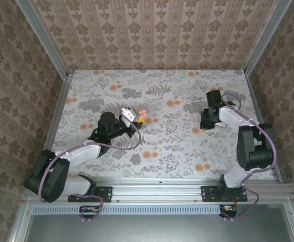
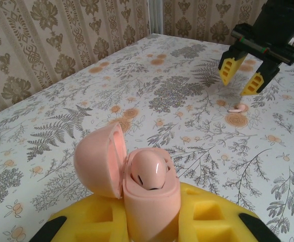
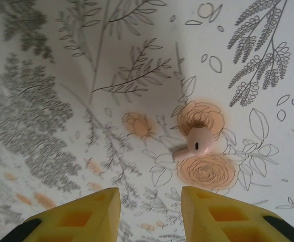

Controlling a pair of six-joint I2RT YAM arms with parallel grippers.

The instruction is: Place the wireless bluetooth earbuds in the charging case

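Left end effector (image 2: pixel 152 224) is pinching the pink charging case (image 2: pixel 149 201) by its lower body, lid (image 2: pixel 99 161) flipped open. One earbud (image 2: pixel 149 174) already sits inside the case and looks roughly seated. Second earbud (image 3: pixel 200 141) is loose on the desk (image 2: pixel 61 126), well right of the case, lying on its side. Right end effector (image 3: pixel 150 212) is also well right of the case, jaws spread, nothing between them, no grip yet. Progress call: about half. Left to do: grab the loose bud, bring it to the case, drop it in the free slot. Count: 2 earbuds (1 in, 1 out), 1 case, 2 end effectors.
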